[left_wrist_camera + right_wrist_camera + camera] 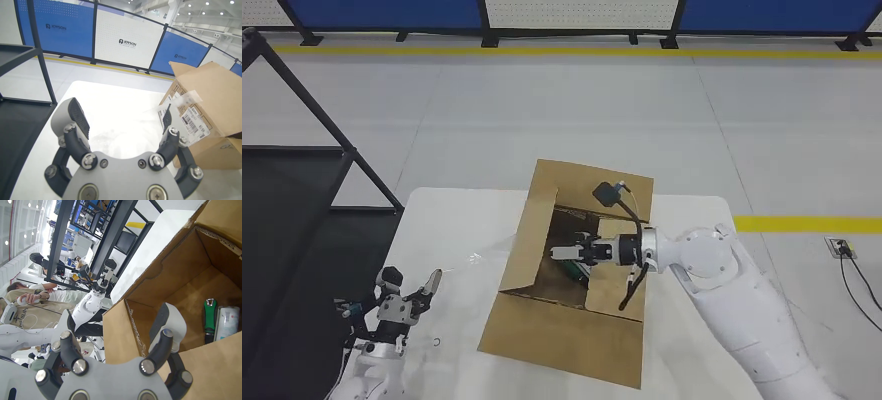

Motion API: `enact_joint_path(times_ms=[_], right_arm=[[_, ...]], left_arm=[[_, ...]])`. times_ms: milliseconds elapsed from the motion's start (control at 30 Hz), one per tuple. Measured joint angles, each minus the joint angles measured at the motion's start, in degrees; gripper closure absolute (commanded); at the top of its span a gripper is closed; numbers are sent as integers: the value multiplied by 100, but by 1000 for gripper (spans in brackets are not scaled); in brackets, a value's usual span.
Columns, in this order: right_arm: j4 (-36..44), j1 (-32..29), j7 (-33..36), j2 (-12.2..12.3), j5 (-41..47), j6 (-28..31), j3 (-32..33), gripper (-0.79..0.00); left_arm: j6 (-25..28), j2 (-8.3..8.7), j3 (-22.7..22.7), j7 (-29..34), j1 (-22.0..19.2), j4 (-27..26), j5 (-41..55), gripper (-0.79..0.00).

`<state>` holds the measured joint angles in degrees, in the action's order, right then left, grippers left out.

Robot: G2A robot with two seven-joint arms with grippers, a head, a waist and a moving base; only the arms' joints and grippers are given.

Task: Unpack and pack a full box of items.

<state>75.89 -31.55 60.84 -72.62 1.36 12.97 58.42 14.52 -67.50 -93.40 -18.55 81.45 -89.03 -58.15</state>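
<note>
An open cardboard box [572, 300] stands in the middle of the white table [452, 240]. My right gripper [562, 251] is above the box's opening, open and holding nothing. In the right wrist view that gripper [117, 317] straddles the corner of an inner cardboard flap [121, 321]. In the box lie a green-handled tool [209, 317] and a white cylindrical can [226, 321]; the green tool [572, 268] also shows from above. My left gripper [410, 285] is over the table's near left corner, open and empty [121, 111], apart from the box [204, 91].
A strip of clear tape [183, 99] hangs off the box's labelled side toward the left gripper. A black metal rack [302, 200] stands to the left of the table. The table's left part [113, 106] is bare.
</note>
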Motion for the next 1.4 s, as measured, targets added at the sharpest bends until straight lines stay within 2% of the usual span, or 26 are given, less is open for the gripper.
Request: enact_joint_path(times_ms=[200,300,433,600,833,1033,1200,1400], right_arm=[[-344,268,-171,-160,-98,-227,-549,-785],[-583,451,-341,-301,142,-248,-857,-785],[-796,708,-619,-520,562,-135,-1222,-785],[-998,960,-939,-742,896,50,-1512,-785],[-1261,1337,-1348,-1095,1160,262,-1950,-785],[-1754,1750,-1373,-1389,1312,292,-2230,-785],[-2059,1870,-1242,-1498,1418,465,-2236,-785],[-2221,1857,-1054,-1525,1428,653,-2130,-785]], left_arm=[[59,1,-121,-67,72,-96,53,-785],[289,20,-194,-95,154,-162,-43,-785],[714,55,-232,-209,252,-315,-400,-785],[885,64,-56,-260,317,-659,-920,-785],[714,46,381,-78,142,-1024,-1634,-785],[461,11,576,47,-23,-975,-1624,-785],[-39,-46,638,181,-223,-840,-1217,-785],[-155,-74,604,437,-405,-746,-770,-785]])
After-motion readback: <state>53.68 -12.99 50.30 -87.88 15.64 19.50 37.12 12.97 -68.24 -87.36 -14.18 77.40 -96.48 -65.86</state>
